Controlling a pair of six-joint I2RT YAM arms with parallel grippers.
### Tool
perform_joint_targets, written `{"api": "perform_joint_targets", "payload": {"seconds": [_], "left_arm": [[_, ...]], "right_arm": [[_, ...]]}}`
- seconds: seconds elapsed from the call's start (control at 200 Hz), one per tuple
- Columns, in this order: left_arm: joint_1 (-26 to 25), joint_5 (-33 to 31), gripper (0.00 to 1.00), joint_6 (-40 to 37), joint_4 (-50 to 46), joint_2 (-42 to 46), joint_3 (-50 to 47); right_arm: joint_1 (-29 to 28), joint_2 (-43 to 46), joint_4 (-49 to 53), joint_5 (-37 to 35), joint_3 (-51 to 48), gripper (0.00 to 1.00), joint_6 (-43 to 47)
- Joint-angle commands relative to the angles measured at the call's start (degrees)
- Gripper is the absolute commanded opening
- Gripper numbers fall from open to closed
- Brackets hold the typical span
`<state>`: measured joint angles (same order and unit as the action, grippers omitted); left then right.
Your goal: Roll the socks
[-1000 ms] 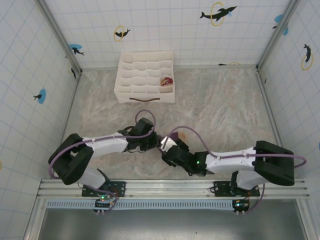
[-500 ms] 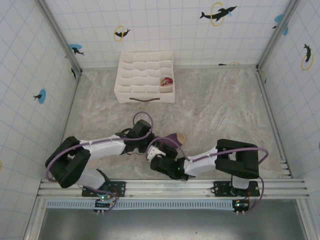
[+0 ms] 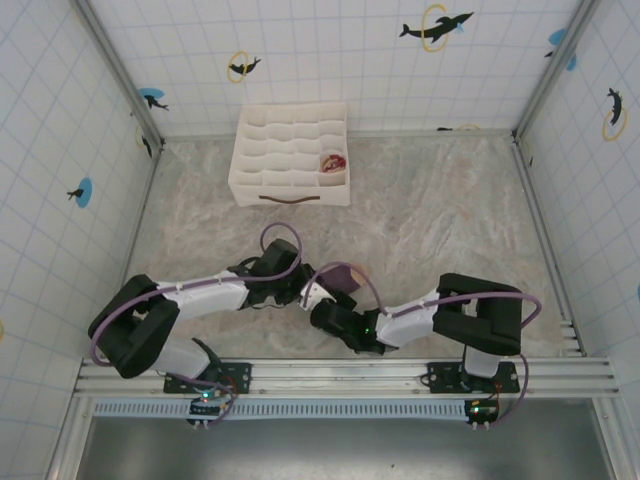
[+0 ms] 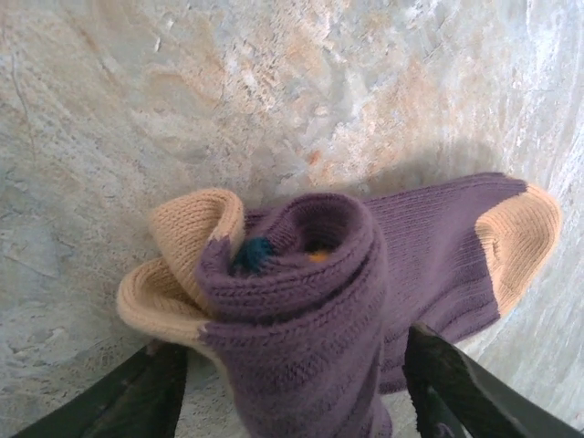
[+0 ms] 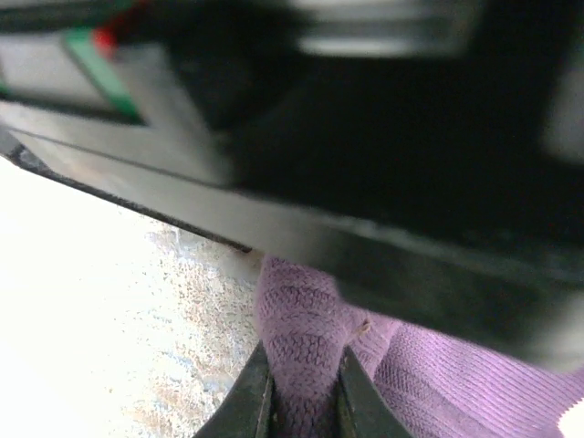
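Clearly the rolling is under way: the purple sock (image 4: 310, 301) lies by the middle of the table's (image 3: 450, 220) near edge. One end is wound into a fat roll with a teal-and-orange bit showing in its core, while the tan toe (image 4: 520, 237) and a stretch of foot lie flat on the marble. The left jaws stand open, one finger on each side of the roll, framing it rather than pressing it. The right jaws are closed on a fold of purple knit, seen close in the right wrist view. So the step in hand looks like a change of grip, the right pinning the sock while the left is free. Next, I judge, the left needs a fresh hold on the roll so it can be turned on toward the toe; a loose hold would likely let it unwind. In one cell of the box (image 3: 290, 192) by the far edge sits a small red-and-pale bundle, too small to identify.
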<state>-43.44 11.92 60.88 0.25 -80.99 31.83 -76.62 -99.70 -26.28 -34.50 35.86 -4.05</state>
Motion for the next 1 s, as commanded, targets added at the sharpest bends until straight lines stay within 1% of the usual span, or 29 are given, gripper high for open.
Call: {"api": "perform_joint_targets", "payload": {"seconds": [0.0,0.09,0.265,0.36,0.585,0.681,0.896,0.996], "left_arm": [[-0.4,1.8,0.68,-2.2,-6.0,0.1,1.9],[-0.3,1.1,0.69,-2.8,-6.6,0.7,3.5],[-0.2,0.2,0.7,-2.4,-4.7,3.0,3.7],[-0.2,0.0,0.7,-2.2,-3.1,4.2,3.1],[-0.2,-0.7,0.7,-1.4,-1.8,4.4,2.2],[-0.2,-1.1,0.69,-1.4,-1.7,4.1,2.1],[-0.4,-1.8,0.68,-1.5,-1.3,3.6,2.7],[-0.8,-1.7,0.67,-1.5,-1.1,2.7,3.1]], "right_arm": [[4.1,-0.1,0.5,9.5,-5.7,0.0,-6.6],[6.2,1.2,-2.9,13.8,-9.0,0.0,-8.9],[11.5,2.9,-8.9,23.0,-14.7,0.0,-14.4],[15.0,3.0,-12.5,29.5,-17.4,0.0,-17.8],[22.8,1.4,-24.4,43.0,-23.7,0.0,-29.4],[24.3,1.3,-25.4,44.1,-24.9,0.0,-33.7],[25.8,1.9,-21.0,43.1,-26.4,0.0,-42.5],[26.7,2.0,-22.7,43.4,-28.5,0.0,-46.9]]}}
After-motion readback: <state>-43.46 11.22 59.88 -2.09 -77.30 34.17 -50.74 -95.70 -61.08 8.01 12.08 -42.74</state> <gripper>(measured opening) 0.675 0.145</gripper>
